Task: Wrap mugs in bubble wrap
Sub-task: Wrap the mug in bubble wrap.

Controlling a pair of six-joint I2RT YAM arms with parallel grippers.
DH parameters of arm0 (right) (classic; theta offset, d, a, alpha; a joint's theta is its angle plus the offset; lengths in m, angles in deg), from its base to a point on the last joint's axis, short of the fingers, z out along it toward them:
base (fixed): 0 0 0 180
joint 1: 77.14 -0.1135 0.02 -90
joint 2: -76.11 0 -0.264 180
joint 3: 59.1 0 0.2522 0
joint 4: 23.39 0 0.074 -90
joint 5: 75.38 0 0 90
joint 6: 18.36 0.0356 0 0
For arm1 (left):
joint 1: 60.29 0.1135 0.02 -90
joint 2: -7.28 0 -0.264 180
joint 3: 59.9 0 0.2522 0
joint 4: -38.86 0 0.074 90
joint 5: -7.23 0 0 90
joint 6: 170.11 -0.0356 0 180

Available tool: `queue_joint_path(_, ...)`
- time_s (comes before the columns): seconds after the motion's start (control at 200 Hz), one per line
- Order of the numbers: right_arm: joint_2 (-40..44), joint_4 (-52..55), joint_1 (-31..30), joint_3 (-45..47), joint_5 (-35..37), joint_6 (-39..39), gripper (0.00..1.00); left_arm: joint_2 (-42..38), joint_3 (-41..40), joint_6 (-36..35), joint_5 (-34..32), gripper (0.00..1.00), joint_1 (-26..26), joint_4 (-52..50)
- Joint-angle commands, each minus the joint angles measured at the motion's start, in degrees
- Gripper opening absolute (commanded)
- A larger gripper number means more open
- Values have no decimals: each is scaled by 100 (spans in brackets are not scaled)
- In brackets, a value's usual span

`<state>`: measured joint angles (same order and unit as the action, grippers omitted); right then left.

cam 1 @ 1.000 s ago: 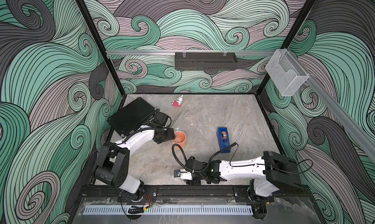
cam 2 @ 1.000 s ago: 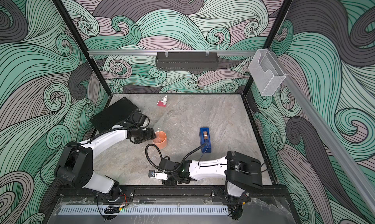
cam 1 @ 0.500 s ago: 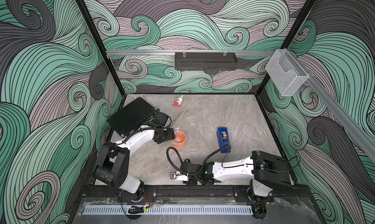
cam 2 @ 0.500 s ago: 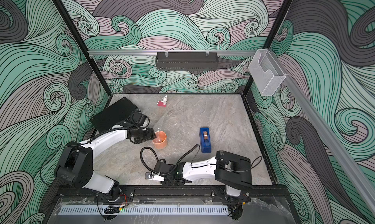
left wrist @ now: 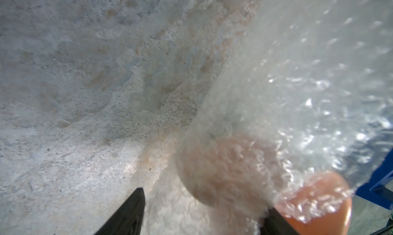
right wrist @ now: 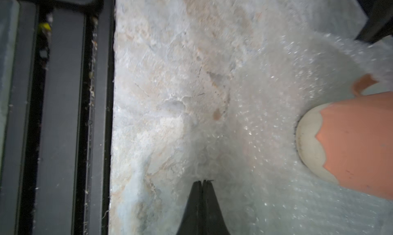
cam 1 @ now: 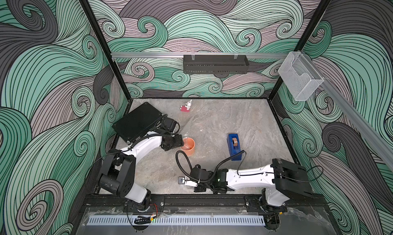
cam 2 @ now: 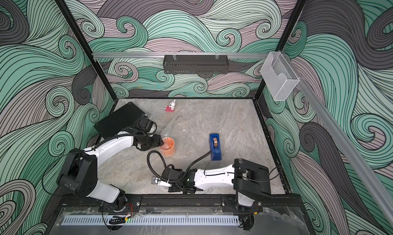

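Nearest, at 6 o'clock on the table [cam 1: 234,121], the right gripper [right wrist: 202,181] is lying low. Its jaws are pressing fully together on the near edge of the bubble wrap [right wrist: 265,116], which is puckering at the tips. The sheet is spreading toward 12 o'clock under the mug [cam 1: 188,146], which is standing upright near the table's middle.

From 9 o'clock the left gripper [left wrist: 204,199] is reaching the mug's rim, jaws wide apart. 1 finger [left wrist: 276,223] is touching the wrap-draped mug and the other is sitting clear of it.

At the mug's 3 o'clock a blue tape dispenser [cam 1: 234,146] is standing apart. Farther off, a black box [cam 1: 138,122] is lying at 10 o'clock and 1 small figurine [cam 1: 186,108] is standing at 12 o'clock.
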<state>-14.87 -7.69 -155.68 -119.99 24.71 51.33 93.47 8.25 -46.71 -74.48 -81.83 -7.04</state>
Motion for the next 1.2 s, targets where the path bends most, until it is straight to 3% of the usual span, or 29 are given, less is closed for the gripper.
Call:
queue_joint_path(0.0,354,-5,218,-199,11,226,0,64,-71,-80,-65,72,-48,-163)
queue_joint_path(0.38,478,123,1137,-686,-168,871,0,20,-76,-95,-21,72,-51,-196)
queue_joint_path(0.636,-81,468,1711,-1393,-125,1113,0,-59,-130,-98,13,72,-52,-179)
queue_joint_path(1.196,-1402,1031,2644,-2676,-1064,1668,0,-297,-188,-115,116,70,-49,-144)
